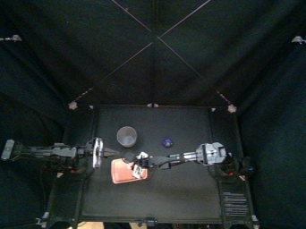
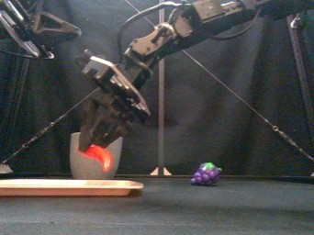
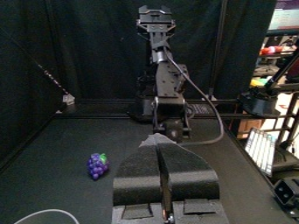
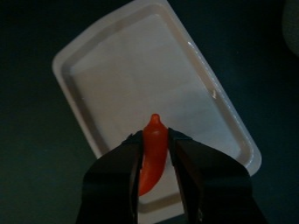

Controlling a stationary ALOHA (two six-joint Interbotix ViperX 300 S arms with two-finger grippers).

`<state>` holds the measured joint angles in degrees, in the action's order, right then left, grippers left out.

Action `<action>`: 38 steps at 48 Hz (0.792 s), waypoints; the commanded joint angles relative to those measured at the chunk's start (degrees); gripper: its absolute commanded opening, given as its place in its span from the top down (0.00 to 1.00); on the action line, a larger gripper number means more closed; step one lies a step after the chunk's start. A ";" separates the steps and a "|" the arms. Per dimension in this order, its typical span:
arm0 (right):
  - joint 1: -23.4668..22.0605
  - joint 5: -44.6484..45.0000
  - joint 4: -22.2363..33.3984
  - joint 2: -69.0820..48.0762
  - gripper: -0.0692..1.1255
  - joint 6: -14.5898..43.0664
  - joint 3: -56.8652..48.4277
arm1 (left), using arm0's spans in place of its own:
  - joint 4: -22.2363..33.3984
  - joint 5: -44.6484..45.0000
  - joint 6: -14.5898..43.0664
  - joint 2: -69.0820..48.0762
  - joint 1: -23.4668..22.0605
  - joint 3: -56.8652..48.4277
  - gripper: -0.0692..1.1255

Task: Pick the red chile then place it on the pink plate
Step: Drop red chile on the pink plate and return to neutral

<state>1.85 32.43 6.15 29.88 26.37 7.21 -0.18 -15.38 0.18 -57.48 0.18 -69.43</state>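
Gripping the red chile (image 4: 151, 163) between narrowly parted jaws, right gripper (image 4: 156, 142) hangs above pink plate (image 4: 126, 70) | chile clear of plate | left gripper (image 3: 163, 145) jaws pressed together, empty.

Red chile (image 2: 106, 159): bright red, slight orange tinge toward tip. Pink plate (image 2: 55, 186): pale pink, plain, no pattern. Cup (image 2: 81, 162): light grey, fine speckle. Toy grapes (image 2: 207, 174): purple, green top. Table (image 2: 233, 213): plain black. Back curtain (image 2: 233, 101): black. Right gripper (image 4: 152, 144): black.
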 commanded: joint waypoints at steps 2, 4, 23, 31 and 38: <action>0.00 4.57 2.46 1.76 0.40 0.09 7.29 | -0.09 -0.26 0.09 0.09 0.09 0.79 0.97; -0.09 5.45 2.81 2.55 0.38 0.09 8.70 | -0.09 -0.26 0.09 0.00 0.09 0.79 0.97; 0.00 8.70 4.75 -0.44 0.20 0.44 8.26 | -0.09 -0.26 0.09 -0.18 0.09 0.70 0.97; -0.35 8.17 6.68 -7.12 0.20 1.14 0.79 | -0.18 -0.26 0.09 -0.18 0.18 0.79 0.97; -0.09 4.31 6.42 -13.54 0.20 1.05 -6.68 | -0.26 -0.26 0.09 -0.18 0.18 0.62 0.97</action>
<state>1.76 38.50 12.66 22.32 27.42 2.99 -0.26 -15.38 0.18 -57.83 0.26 -69.43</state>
